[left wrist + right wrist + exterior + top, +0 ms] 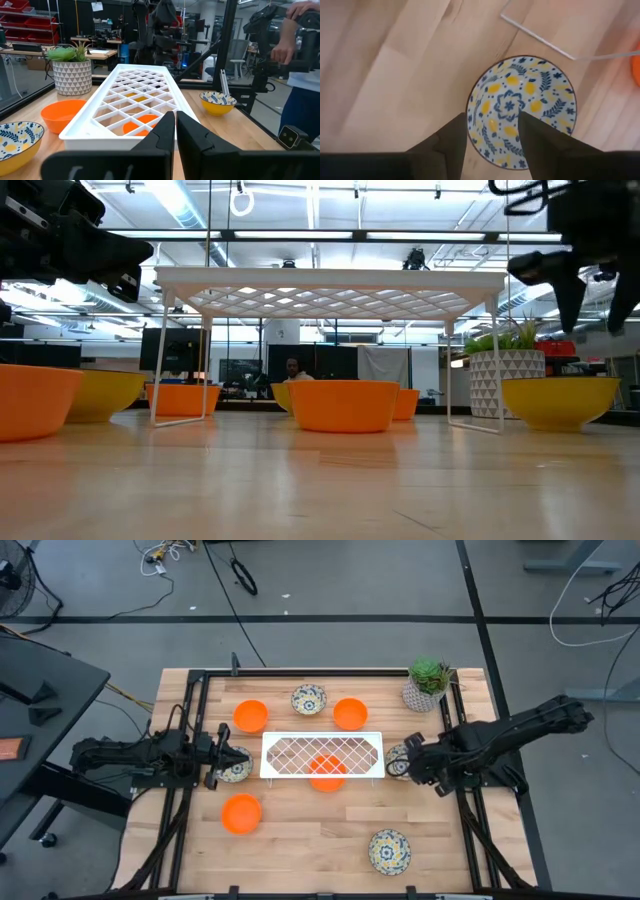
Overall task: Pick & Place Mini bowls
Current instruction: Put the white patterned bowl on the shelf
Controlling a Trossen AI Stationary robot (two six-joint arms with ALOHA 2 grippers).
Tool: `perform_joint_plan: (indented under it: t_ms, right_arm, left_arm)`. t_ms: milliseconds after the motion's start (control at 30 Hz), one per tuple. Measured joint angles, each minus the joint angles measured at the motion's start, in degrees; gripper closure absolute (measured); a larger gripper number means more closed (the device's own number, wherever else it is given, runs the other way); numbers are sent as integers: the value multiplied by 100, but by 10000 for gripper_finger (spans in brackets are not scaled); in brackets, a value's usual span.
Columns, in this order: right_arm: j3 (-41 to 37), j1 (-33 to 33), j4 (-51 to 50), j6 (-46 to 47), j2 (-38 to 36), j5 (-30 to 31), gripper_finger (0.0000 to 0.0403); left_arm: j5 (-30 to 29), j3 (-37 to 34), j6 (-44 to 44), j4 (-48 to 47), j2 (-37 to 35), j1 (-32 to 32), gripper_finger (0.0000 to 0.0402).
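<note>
A white lattice rack (322, 753) stands mid-table, with one orange mini bowl (326, 777) under it. Other orange bowls (250, 715) (350, 713) (241, 813) and floral bowls (309, 699) (389, 850) stand around it. My right gripper (492, 117) points down, open, just above a floral bowl (522, 110) that rests on its base at the rack's right end. In the low view the fingers (572, 310) hang clear above that bowl (560, 402). My left gripper (176, 130) is shut and level at the rack's left end, over another floral bowl (236, 771).
A potted green plant (428, 683) stands at the far right corner of the table. Black frame rails (190, 710) run along the left and right sides. Bare wood lies along the near edge between the bowls. A person (300, 60) stands beyond the table.
</note>
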Motion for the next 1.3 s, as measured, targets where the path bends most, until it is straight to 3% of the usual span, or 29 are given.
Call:
perform_joint_plan:
  t_ms: [333, 733, 1067, 1300]
  right_arm:
    - [-96, 0, 70, 1585, 92, -226, 224]
    - [-270, 20, 503, 1738, 262, -206, 224]
    - [-270, 332, 673, 3080, 262, -171, 224]
    - [-270, 418, 704, 3274, 262, -153, 224]
  left_arm:
    - [-1, -1, 2, -1, 0, 2, 378]
    - [0, -2, 2, 0, 0, 1, 378]
    - [15, -1, 0, -2, -1, 1, 378]
    - [17, -2, 1, -1, -2, 1, 378]
